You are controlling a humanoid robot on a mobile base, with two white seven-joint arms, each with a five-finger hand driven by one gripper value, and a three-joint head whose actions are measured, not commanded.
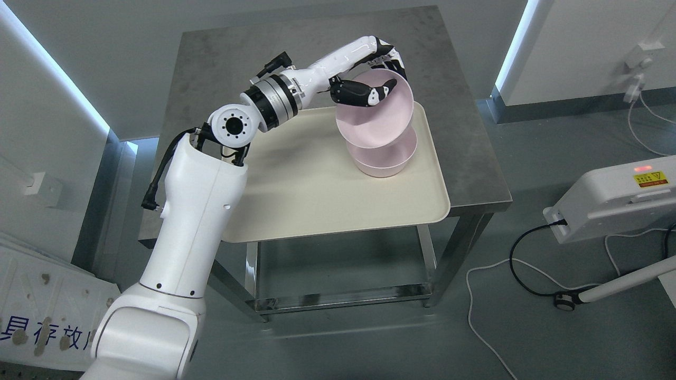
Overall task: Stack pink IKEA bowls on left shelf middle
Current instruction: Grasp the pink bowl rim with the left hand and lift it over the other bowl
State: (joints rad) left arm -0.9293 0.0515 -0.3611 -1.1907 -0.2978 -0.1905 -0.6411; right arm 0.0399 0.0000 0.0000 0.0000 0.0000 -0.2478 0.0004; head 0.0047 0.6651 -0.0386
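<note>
Resting tilted on lower pink bowl (381, 161), glossy upper pink bowl (377, 119) in left hand (372, 79).

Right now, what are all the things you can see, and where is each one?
Upper bowl: one, pink, tilted, held above the lower bowl.
Lower bowl: one, pink, on the tray's right side.
Tray: one, cream, on the table.
Table: one, grey metal, centre.
Cables: white and black, on the floor at right.
White device: one, yellow label, right edge.
Left hand: one, white and black, gripping the upper bowl's rim.
Right arm: not visible.
</note>
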